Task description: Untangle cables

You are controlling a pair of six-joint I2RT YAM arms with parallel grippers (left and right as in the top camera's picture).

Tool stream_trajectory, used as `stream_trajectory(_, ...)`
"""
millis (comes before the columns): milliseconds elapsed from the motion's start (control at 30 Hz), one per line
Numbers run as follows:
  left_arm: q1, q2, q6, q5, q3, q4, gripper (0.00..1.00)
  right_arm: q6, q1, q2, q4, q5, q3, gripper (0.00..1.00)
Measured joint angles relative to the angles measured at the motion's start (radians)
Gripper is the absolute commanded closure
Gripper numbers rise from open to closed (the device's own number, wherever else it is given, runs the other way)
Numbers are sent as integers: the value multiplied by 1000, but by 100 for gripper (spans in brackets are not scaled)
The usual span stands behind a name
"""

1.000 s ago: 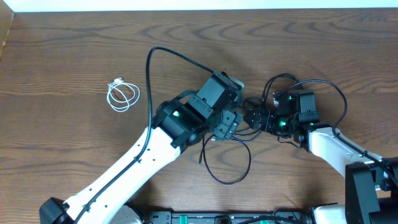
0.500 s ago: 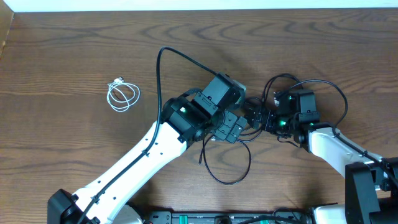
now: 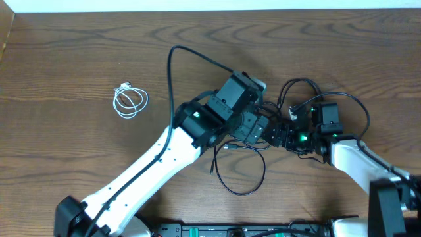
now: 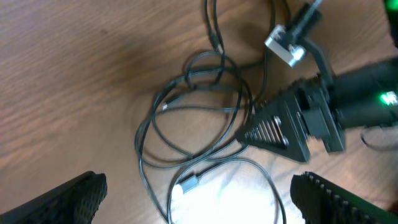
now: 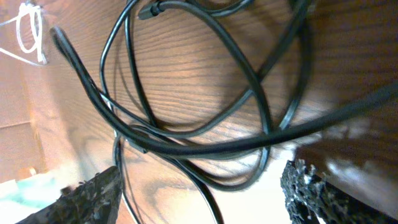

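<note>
Looking at the black cable: it lies in loose overlapping loops on the worktop right of centre. The tangle's long axis runs from the far loops by the right arm down to one big loop toward the near edge. One plug end lies flat in the left wrist view, angled up to the right. The white cable is a small coil well apart on the left, its plug at the far side. Left gripper hangs over the tangle, jaws wide apart, nothing held. Right gripper straddles several strands, jaws also apart, not clamped. Versus a second ago, the left arm has shifted right and now almost meets the right gripper. The near loop and white coil haven't moved.
</note>
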Motion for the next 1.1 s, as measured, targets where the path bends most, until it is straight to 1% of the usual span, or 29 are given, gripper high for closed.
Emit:
stream_trajectory(67,0,33,0,0,0,29,1,8,0,-36,-23,43,0,21)
stream_trajectory(100,0,55,2,0,0,45,1,16,0,-54,-39,69,0,19)
stream_trajectory(200,0,119,7,0,0,76,1,73,0,-90,-111,164,0,11)
stream_trajectory(300,0,179,14,0,0,92,1,127,0,-93,-137,241,0,1)
stream_trajectory(400,0,235,37,10,0,105,1,151,-2,-94,-137,277,0,1)
stream_trajectory(600,0,317,126,80,0,177,1,200,-37,-103,-162,315,0,1)
stream_trajectory(800,0,396,154,53,0,279,0,254,-68,-112,-179,385,1,1)
stream_trajectory(833,0,407,160,46,0,301,3,261,-68,-112,-178,396,1,1)
stream_trajectory(867,0,416,164,39,0,321,9,264,-68,-112,-176,407,1,1)
stream_trajectory(933,0,430,189,29,0,343,16,269,-68,-112,-174,421,1,1)
stream_trajectory(1000,0,436,232,25,0,338,19,272,-68,-112,-173,430,1,1)
stream_trajectory(1100,0,440,320,23,0,296,19,272,-68,-112,-172,439,1,1)
